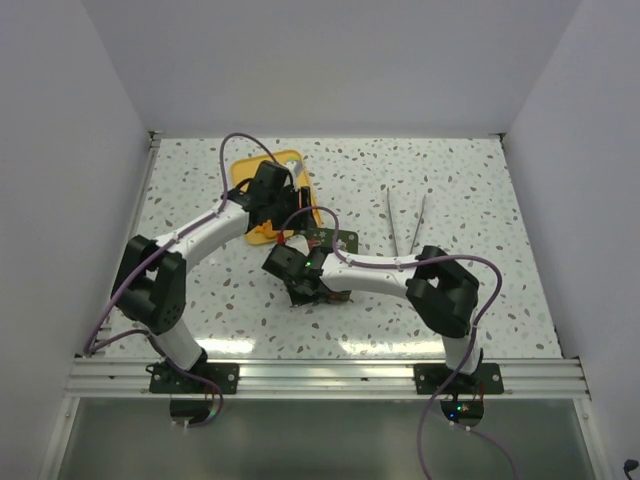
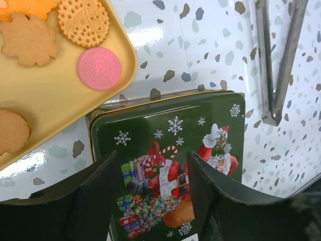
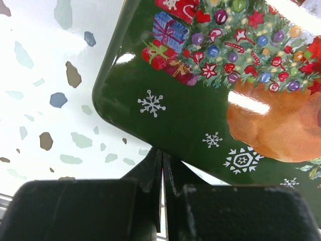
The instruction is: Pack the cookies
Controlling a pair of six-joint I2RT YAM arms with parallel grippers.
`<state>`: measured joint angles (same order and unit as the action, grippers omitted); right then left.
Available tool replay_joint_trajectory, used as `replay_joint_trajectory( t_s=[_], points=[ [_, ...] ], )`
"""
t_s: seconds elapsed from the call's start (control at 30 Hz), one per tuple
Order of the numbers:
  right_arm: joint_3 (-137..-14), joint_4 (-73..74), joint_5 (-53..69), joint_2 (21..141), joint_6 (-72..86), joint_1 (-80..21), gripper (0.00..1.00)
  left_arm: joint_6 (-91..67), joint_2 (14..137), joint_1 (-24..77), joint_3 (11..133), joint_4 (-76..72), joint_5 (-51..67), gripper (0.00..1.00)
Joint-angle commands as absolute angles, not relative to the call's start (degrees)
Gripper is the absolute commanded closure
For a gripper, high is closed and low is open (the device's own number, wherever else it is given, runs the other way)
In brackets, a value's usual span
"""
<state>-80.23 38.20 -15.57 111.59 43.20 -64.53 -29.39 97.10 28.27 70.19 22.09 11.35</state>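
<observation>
Cookies lie on a yellow tray (image 2: pixel 60 108): a pink round one (image 2: pixel 99 68), an orange-brown round one (image 2: pixel 83 21) and a flower-shaped brown one (image 2: pixel 27 39). Beside the tray sits a green tin (image 2: pixel 165 125) with a Santa picture on its closed lid. My left gripper (image 2: pixel 153 157) hangs open just above this lid, with nothing between its fingers. My right gripper (image 3: pixel 163 156) is shut, its tips at the edge of the tin lid (image 3: pixel 200 110). In the top view both grippers meet at the tin (image 1: pixel 335 241) beside the tray (image 1: pixel 290 160).
Metal tongs (image 2: pixel 276 60) lie on the speckled tabletop right of the tin, also seen as tongs (image 1: pixel 405 222) from above. White walls close the table on three sides. The right forearm crosses low over the tin.
</observation>
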Motion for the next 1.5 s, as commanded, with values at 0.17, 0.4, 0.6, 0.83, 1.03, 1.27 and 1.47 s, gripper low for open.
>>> replay_joint_trajectory(
  t_s=[0.17,0.4,0.6,0.83,1.03,1.27,1.47],
  points=[
    [-80.4,36.2,-18.9,108.5,43.0,-63.4,1.00,-30.2,92.2,27.6,74.4,23.5,12.6,0.31],
    [-80.4,36.1,-19.1,108.3,42.3,-63.4,1.00,-30.7,89.3,26.2,74.6,25.0,11.3,0.29],
    [-80.2,36.3,-18.9,107.1,41.8,-63.7,0.89,-31.6,85.2,24.7,72.6,24.4,10.1,0.27],
    [-81.2,38.1,-19.9,105.6,41.8,-66.0,0.62,-31.7,82.4,23.1,71.4,25.8,9.5,0.26],
    [-83.4,42.7,-22.1,101.2,42.4,-69.9,0.54,-31.0,77.8,21.1,70.1,28.0,8.3,0.26],
    [-85.4,50.5,-26.3,89.6,42.7,-74.8,0.48,-28.3,66.8,19.8,67.6,32.3,0.2,0.23],
    [-78.6,57.6,-32.0,71.0,45.9,-75.9,0.31,-26.8,56.0,19.7,63.5,33.9,-12.0,0.07]
  ],
)
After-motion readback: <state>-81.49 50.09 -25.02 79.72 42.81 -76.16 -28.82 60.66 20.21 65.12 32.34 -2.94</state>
